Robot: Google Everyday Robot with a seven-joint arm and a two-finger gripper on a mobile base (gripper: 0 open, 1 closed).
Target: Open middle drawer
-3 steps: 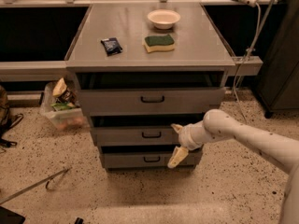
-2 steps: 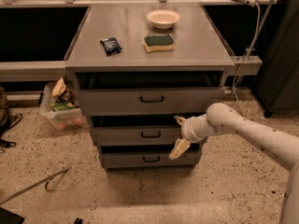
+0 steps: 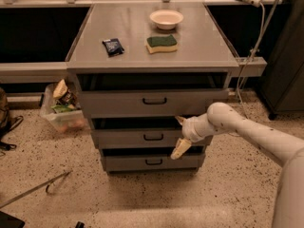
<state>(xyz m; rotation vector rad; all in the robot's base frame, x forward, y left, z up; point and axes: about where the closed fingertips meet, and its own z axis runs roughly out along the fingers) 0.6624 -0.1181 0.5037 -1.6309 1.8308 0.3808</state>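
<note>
Just right of the small black loop handle (image 3: 153, 137), at the same height: the robot's pale two-finger hand (image 3: 176, 137), spread wide and holding nothing. One finger (image 3: 180, 121) above the handle's level, the other, cream-coloured, below it, so splayed vertically. Whether touching the grey panel behind, not clear. Reaching in from further right of the handle, the white speckled arm (image 3: 237, 127).

Around the handle, the mid-sized grey flat drawer front of the middle drawer (image 3: 123, 137). Judged not yet pulled out, though hard to say whether cracked open a little. Directly above the handle, the taller grey drawer front (image 3: 114, 102); directly below, the shortest grey drawer front (image 3: 123, 163), each with a similar loop. Well above the handle, the grey cabinet-top surface (image 3: 199, 46), carrying a cream round bowl (image 3: 166, 18), a green-and-yellow sponge (image 3: 161, 43) and a small dark packet (image 3: 113, 46). None of these part of the job.

Key relation: handle to the left of the hand, near but apart, not between the fingers. Long axis of the loop horizontal; finger spread vertical, crossing it at right angles, a suitable line-up. Probably needed next: a short slide left to bring the fingers over and under the bar, a squeeze, then a straight pull away from the cabinet face. Risk, as a guess: closing short of the handle and pinching only flat panel.
</note>
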